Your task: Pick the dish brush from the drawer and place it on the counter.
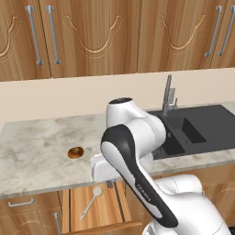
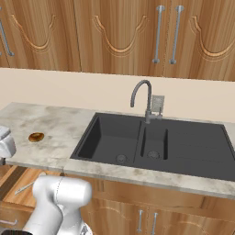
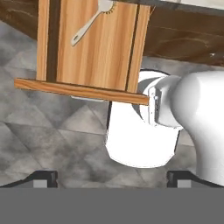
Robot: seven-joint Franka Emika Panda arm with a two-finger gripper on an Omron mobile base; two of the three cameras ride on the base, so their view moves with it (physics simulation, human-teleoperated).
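Our gripper [image 3: 112,177] looks down from above the open drawer, its two dark fingertips [image 3: 43,177] spread wide apart at the bottom of the hand view, holding nothing; beneath them we see grey tiled floor [image 3: 39,140].

Nearest to us in the left base view, the drawer [image 1: 110,209] stands pulled out below the surface edge, its light plank bottom bare apart from one item; the dish brush [image 1: 91,202] lies loose on those planks, handle slanting toward the drawer's front and the round pale head toward the surface edge; in the hand view we find the same brush [image 3: 89,24] near the top, its head partly hidden.

Further back, the counter [image 1: 32,151] runs across as a marbled beige-grey surface; a small brown ring [image 1: 75,152] rests on it, well apart from the brush; to the right the black double sink [image 2: 137,142] is set into the stone, with a curved grey faucet [image 2: 143,98] behind it; wooden wall cabinets [image 2: 114,32] with silver bar handles hang beyond.
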